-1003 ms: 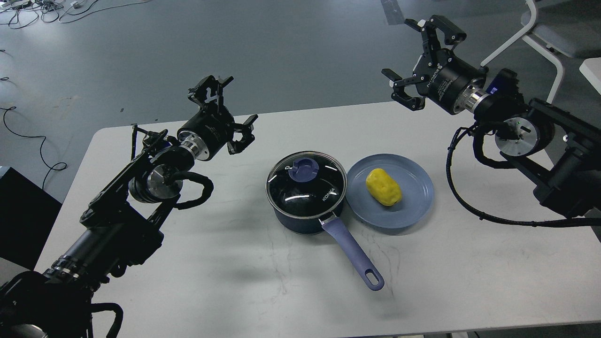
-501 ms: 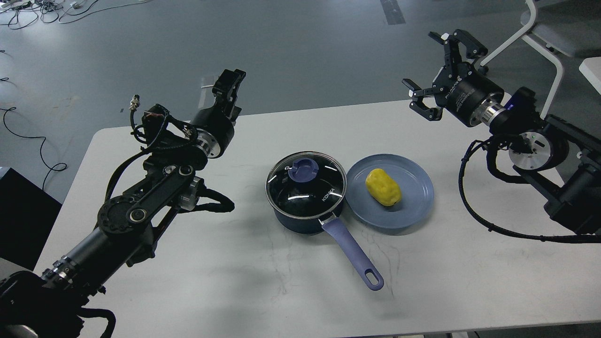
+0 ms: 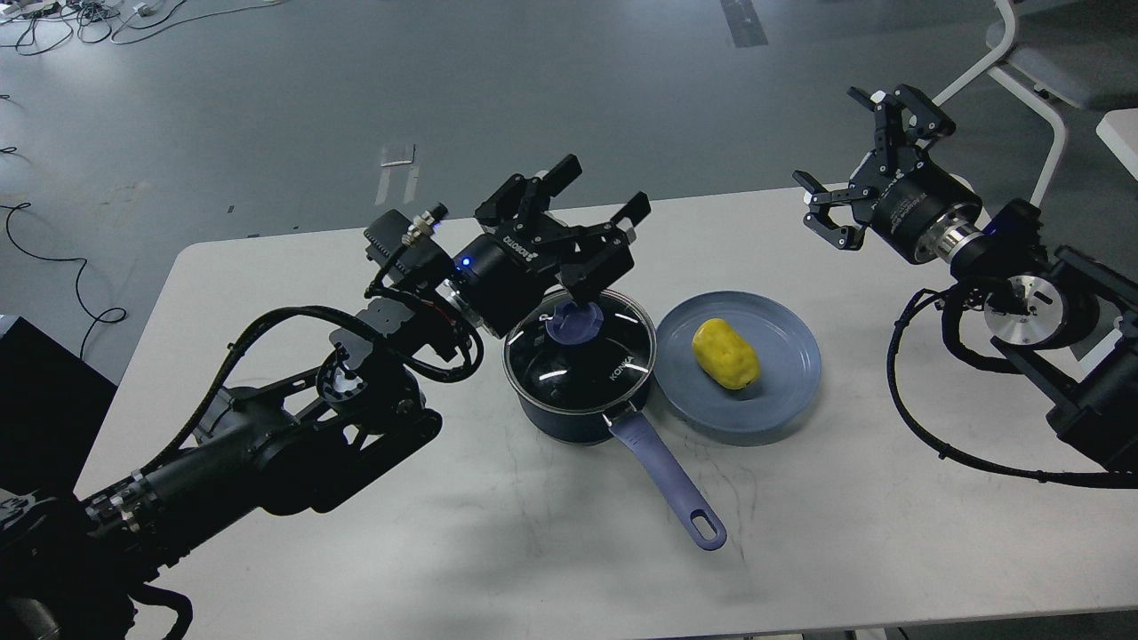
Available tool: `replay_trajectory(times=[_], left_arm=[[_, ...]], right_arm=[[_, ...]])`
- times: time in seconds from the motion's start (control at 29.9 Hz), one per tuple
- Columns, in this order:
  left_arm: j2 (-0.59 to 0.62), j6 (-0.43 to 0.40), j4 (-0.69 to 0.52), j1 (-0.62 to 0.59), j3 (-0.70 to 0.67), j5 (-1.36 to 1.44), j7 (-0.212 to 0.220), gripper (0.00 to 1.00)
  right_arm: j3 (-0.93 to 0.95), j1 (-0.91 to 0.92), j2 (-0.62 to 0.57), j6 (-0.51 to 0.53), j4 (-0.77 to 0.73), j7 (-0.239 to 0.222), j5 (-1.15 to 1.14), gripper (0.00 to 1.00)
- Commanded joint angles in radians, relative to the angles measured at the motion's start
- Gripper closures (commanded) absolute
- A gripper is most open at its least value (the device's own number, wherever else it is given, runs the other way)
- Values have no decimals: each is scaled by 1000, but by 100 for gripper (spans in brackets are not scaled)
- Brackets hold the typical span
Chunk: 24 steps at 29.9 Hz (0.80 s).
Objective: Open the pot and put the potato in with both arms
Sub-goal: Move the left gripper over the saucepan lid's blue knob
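Nearby, potato (image 3: 727, 355) on plate (image 3: 794, 391) (touching pot (image 3: 580, 378)), chair (image 3: 1036, 76) behind.

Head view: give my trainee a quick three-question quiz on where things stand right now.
1. True or false: the lid is on the pot.
2. The potato lies: A) in the pot, B) on the blue plate, C) bare on the table.
3. Which gripper is nearer the lid knob?

Key:
1. True; the lid sits closed.
2. B.
3. The left gripper, open just behind the knob; the right gripper is open too, far off past the plate.
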Motion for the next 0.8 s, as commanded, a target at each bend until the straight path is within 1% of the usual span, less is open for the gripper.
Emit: replay_trajectory(times=[0.0,0.03,0.07,0.1,0.27,0.33,0.43,0.77], left_arm=[[11,-65,6,-8,45,101,-13,2],[7,-105,12,-6,56,104,-13,2],[4,-119,26,-5,59,109,-13,2],[4,-119,26,-5,59,109,-13,2],[1,-151,121,-8,61,130,-15,2],[4,-162,125,-6,61,129,-16,2],[3,-163,125,1,61,130,-29,2],[26,-162,119,1,93,133,-27,2]], right_arm=[[-1,-7,-5,0,-1,0,0,0],[-1,-7,-5,0,1,2,0,0],[1,-5,-2,0,-1,0,0,0],[1,-5,-2,0,-1,0,0,0],[10,-2,4,-12,-1,0,0,0],[10,-2,4,-12,-1,2,0,0],[10,-2,1,-12,-1,2,0,0],[10,-2,-1,-15,1,2,0,0]])
